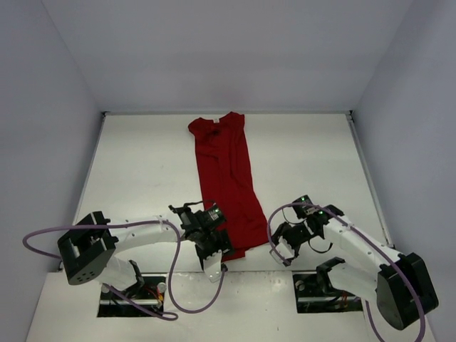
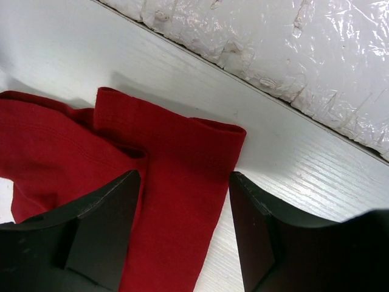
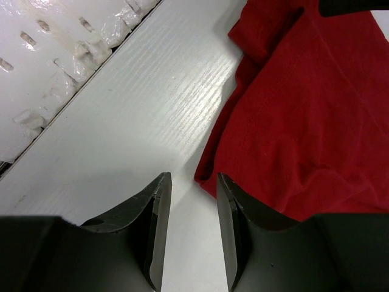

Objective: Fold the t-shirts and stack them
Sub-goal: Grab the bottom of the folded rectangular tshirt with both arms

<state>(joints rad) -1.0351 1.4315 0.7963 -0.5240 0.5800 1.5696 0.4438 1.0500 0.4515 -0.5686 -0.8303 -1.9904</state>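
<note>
White walls stand around a white table.

On the left, the left arm starts at its black base at the near edge. It stretches low across the table to the right, with its wrist bent down. At its end, the left gripper points down at the near left corner of the t-shirt. In the left wrist view we see its two black fingers spread apart. A folded flap of the red cloth lies flat between them. One finger is over the cloth. The other is over bare table, just beside the cloth's edge. The jaws are open and do not pinch anything. Past the flap runs a crinkly white strip.

In the middle, the t-shirt lies long and thin, folded along its length. Its neck end is at the far edge of the table. Its bottom end is near us, between the two grippers.

On the right, the right arm starts at its black base and reaches back to the left. It is bent like an elbow, with the wrist tipped down. The right gripper hangs at the near right corner of the t-shirt. In the right wrist view its fingers stand a little apart, with the red corner of the cloth between their tips. The red corner is just beside one finger, and we cannot tell if it touches. This gripper is open too and holds nothing.
</note>
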